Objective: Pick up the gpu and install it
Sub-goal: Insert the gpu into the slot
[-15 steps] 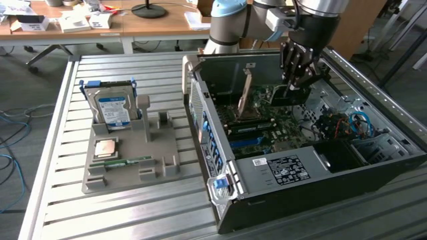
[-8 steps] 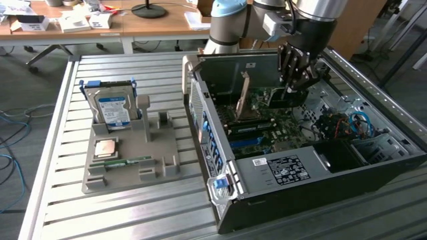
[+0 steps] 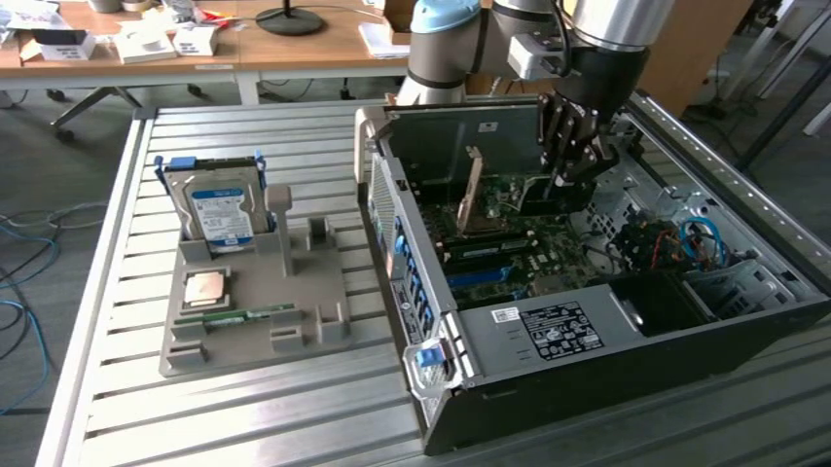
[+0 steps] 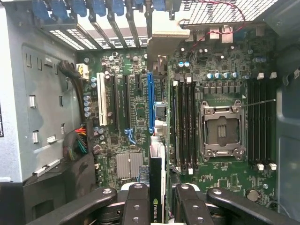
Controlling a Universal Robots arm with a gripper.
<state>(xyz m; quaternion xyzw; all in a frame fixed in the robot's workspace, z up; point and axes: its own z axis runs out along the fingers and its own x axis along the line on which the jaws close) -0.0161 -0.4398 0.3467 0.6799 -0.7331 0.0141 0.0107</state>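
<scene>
My gripper point(image 3: 571, 165) reaches down inside the open computer case point(image 3: 546, 331), above the motherboard. It is shut on the gpu point(image 4: 156, 180), a thin card seen edge-on between the two black fingers point(image 4: 136, 201). The card's silver bracket point(image 4: 166, 30) points toward the case's rear slot openings. The card runs along the blue expansion slot point(image 4: 150, 93), just beside it; whether its edge is in the slot I cannot tell. In the exterior view the gpu point(image 3: 526, 195) shows as a black card under the gripper point(image 4: 159, 206).
The open CPU socket point(image 4: 220, 131) and memory slots point(image 4: 185, 126) lie close beside the card. On the slatted table, a grey holder point(image 3: 260, 321) carries a hard drive point(image 3: 214, 209), a CPU point(image 3: 208, 289) and a memory stick point(image 3: 240, 316). Cables point(image 3: 695, 238) sit in the case's far side.
</scene>
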